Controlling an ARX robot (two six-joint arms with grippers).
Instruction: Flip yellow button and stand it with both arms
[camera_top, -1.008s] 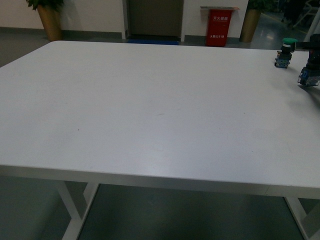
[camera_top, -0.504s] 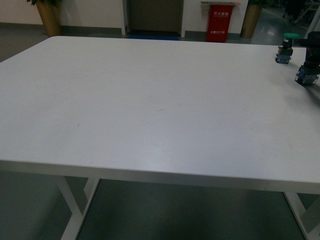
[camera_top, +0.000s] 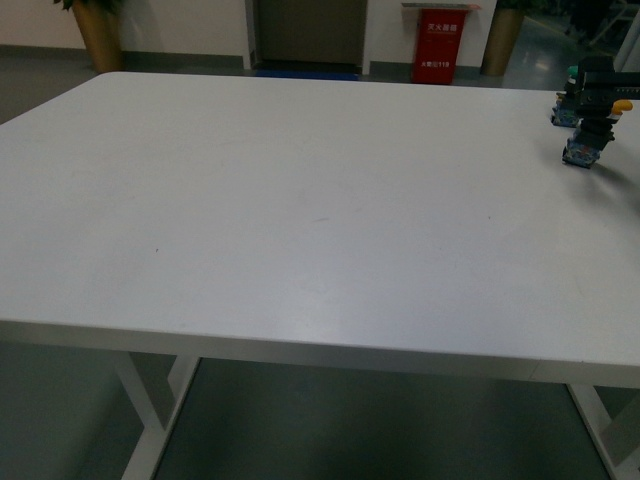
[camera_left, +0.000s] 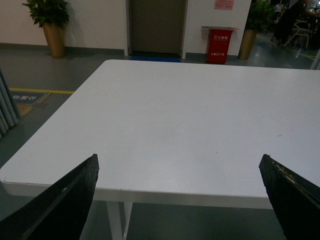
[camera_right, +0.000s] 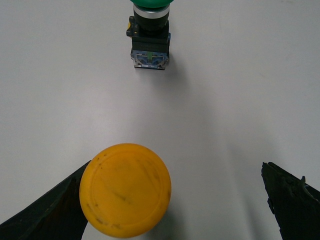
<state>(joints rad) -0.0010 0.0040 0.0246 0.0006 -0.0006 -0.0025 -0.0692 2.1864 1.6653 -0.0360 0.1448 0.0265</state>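
Note:
The yellow button stands on the white table, its round yellow cap facing the right wrist camera. My right gripper is open around it, and the cap sits right against one finger, far from the other. In the front view the button stands on its blue-grey block at the table's far right, and the right gripper above hides most of its cap. My left gripper is open and empty above the table's near edge. It is out of the front view.
The green-capped button stands just beyond the yellow one, and in the front view it is partly behind the gripper. A red box, potted plants and a door stand on the floor behind the table.
The yellow button and my right gripper have moved left, closer in front of the green button. The gripper now shows above the button. The front camera's view also shifted slightly a second ago.

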